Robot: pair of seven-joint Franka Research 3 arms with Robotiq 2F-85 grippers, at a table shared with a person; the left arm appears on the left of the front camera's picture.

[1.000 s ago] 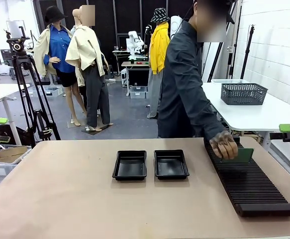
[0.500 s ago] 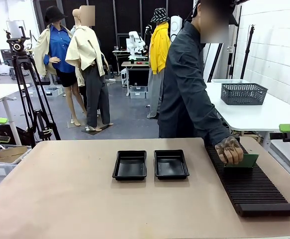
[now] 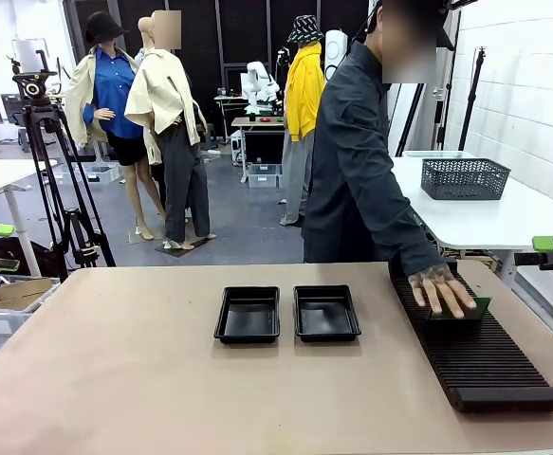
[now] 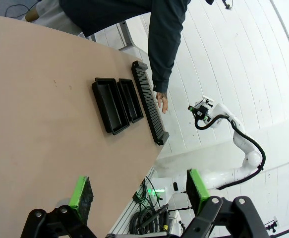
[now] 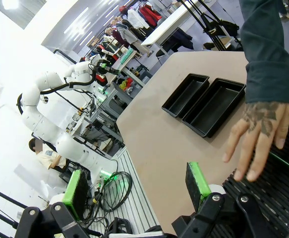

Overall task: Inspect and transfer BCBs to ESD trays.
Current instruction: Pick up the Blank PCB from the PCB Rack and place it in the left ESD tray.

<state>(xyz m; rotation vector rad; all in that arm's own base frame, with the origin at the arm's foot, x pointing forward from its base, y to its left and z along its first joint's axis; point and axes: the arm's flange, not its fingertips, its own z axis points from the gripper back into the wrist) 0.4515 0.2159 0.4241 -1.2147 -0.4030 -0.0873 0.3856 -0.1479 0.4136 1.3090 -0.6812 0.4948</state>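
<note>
**No legible writing in view**

No lettering, brand, number or sign can be read on anything here. The two ESD trays (image 3: pixel 249 290) and the slotted rack (image 3: pixel 475 365) show plain black surfaces, and the worktop (image 3: pixel 115 360) is plain tan. The green BCB (image 3: pixel 482 304) on the rack is too small to show any print. The dark marks on the back of the person's hand (image 5: pixel 260 121) look like a tattooed pattern rather than words, though the view is too coarse to be sure.
</note>
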